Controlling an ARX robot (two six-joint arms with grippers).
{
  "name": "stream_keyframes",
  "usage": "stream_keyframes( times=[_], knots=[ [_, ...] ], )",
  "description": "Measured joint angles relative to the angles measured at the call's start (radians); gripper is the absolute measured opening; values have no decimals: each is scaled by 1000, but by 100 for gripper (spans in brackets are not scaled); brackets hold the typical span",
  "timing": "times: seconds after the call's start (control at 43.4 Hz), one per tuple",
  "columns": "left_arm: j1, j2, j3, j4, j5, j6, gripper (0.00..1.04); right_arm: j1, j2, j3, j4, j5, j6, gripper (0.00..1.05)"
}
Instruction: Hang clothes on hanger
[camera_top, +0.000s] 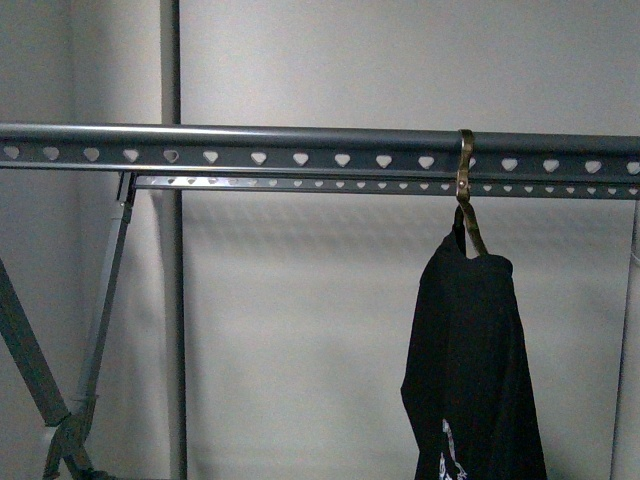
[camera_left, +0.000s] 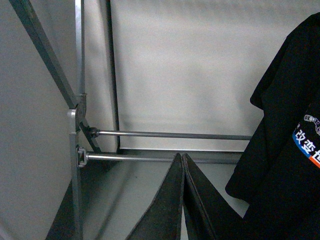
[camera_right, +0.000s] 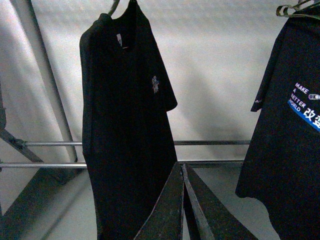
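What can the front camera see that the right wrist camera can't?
Only the front view shows the rail with its heart-shaped holes and the hook over it. Only the right wrist view shows two black T-shirts, one with a small chest mark, one printed "MAKE A BETTER WORLD", plus the right gripper, jaws shut. Both show a hanging black shirt.

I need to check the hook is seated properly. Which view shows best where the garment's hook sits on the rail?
The front view: the brass hook loops over the heart-holed rail, with the black T-shirt hanging below. The right wrist view shows only hanger tops at its edge; the left wrist view shows no hook.
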Motion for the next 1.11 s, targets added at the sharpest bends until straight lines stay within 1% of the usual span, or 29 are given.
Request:
stream_keyframes(
  times=[0.253,0.415,0.714,0.76,1.014,1.106],
  knots=[
    [0,-97,-77,-11,0,0,4,0,-21,-25,3,1,0,2],
    [0,-189,-128,-56,0,0,4,0,-63,-71,11,0,0,2],
    [0,-344,-176,-160,0,1,4,0,-64,-73,11,1,0,2],
    [0,-359,-195,-143,0,2,4,0,-64,-73,11,1,0,2],
    [0,-450,-195,-223,2,3,4,0,-64,-73,11,0,0,2],
    [0,-476,-195,-249,2,3,4,0,-64,-73,11,1,-1,15]
  ],
)
